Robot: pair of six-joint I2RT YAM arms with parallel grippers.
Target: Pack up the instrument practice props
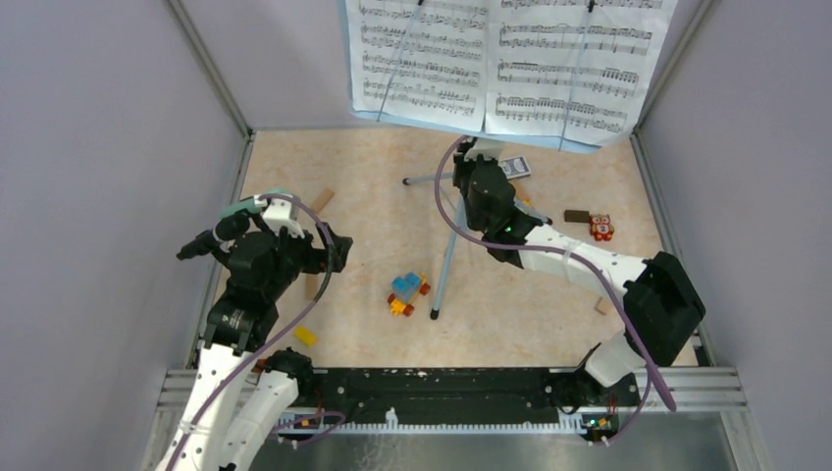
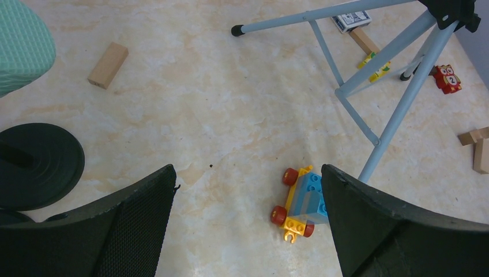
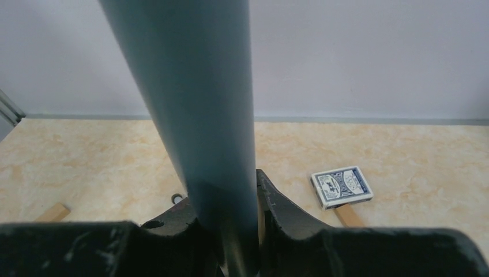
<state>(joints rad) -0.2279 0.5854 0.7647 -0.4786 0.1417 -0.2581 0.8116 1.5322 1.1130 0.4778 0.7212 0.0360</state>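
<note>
The music stand's pale-blue desk (image 1: 412,120) stands at the back with white sheet-music pages (image 1: 510,59) on it. Its tripod legs (image 1: 444,265) spread over the middle of the table. My right gripper (image 1: 478,169) is shut on the stand's pole (image 3: 196,104), and its fingers (image 3: 279,205) press both sides of the pole in the right wrist view. Raised above the left side, my left gripper (image 1: 265,253) is open with nothing in it (image 2: 248,190). A mint-green microphone (image 2: 20,49) and a black round-based holder (image 2: 37,164) lie to its left.
A toy brick car (image 2: 297,205) lies by the front tripod leg. A card deck (image 3: 341,186) and wooden blocks (image 2: 108,64) lie at the back. An owl brick (image 1: 601,228) lies right, a yellow brick (image 1: 305,336) near the left arm. Grey walls enclose the table.
</note>
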